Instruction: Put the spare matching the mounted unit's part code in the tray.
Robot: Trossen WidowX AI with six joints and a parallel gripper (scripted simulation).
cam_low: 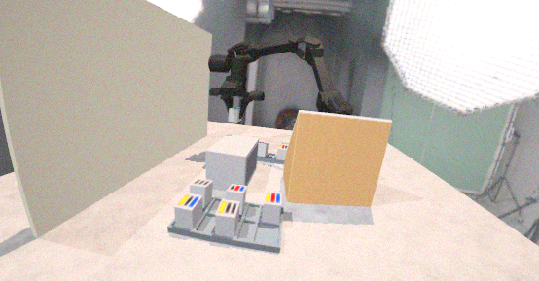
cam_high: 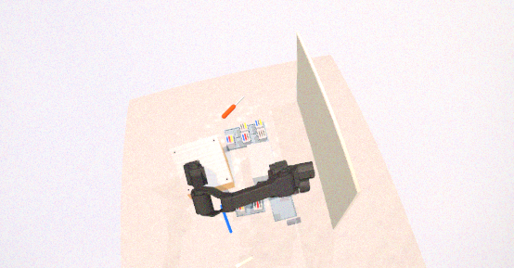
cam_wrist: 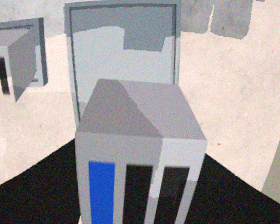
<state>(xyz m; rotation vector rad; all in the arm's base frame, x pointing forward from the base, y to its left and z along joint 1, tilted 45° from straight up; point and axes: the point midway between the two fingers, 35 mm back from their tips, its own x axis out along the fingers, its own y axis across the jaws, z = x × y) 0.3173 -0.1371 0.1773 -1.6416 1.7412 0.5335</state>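
Note:
My gripper is shut on a grey block with one blue and two black stripes, held up in the air. The shallow blue-grey tray lies below and beyond the block in the wrist view. The part of the tray that shows holds only shadow; its near part is hidden by the block. A rack bears several striped spares. A smaller rack beside the tray bears striped blocks. I cannot make out the mounted unit's code. The arm hides the fingertips in the top view.
A tall panel stands along one side. A grey box stands between the racks. A wooden box with a white face stands beside it. A red screwdriver, a blue rod and a small grey piece lie around.

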